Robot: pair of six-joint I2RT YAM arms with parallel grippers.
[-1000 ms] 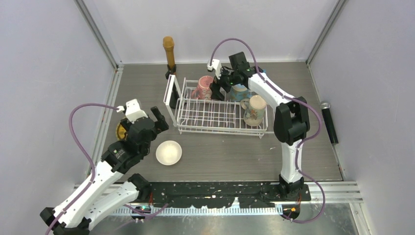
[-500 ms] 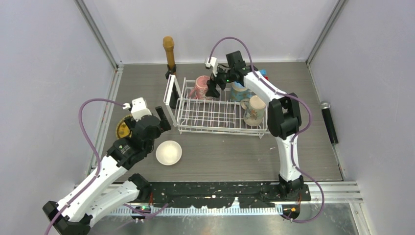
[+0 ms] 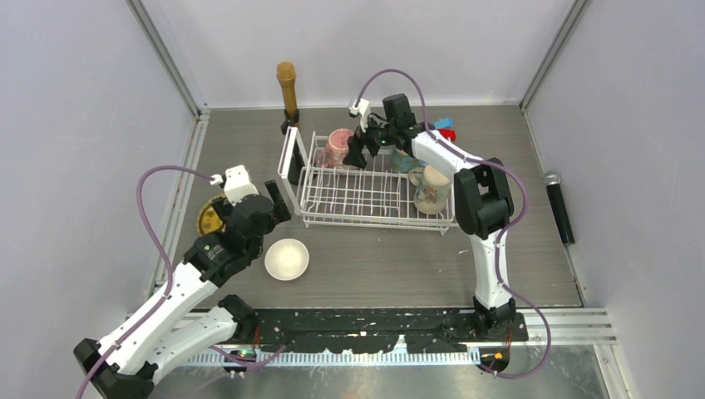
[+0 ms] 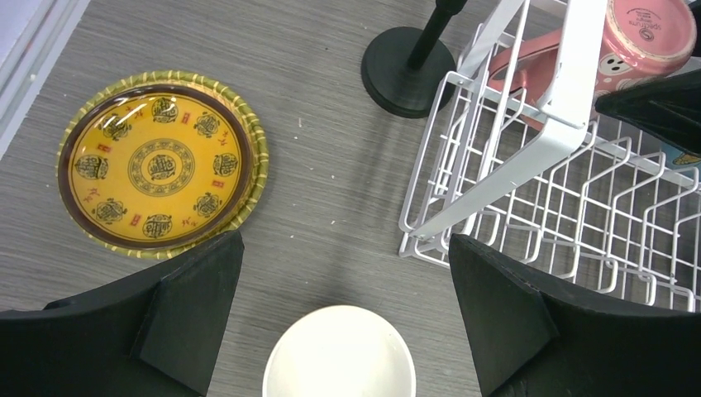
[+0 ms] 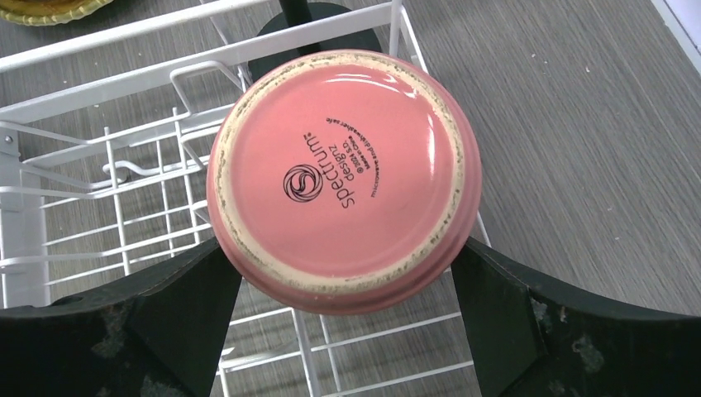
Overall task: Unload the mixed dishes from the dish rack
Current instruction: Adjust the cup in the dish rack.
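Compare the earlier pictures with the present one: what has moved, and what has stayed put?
The right gripper shifted slightly left over the pink mug; its open fingers now flank it. The left gripper edged toward the rack, open. The white bowl, yellow plate and cream mug stayed put.

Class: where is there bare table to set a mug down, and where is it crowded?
Free: the grey tabletop in front of the white wire dish rack, right of the small white bowl. Crowded: the left strip, with bowl and yellow patterned plate.
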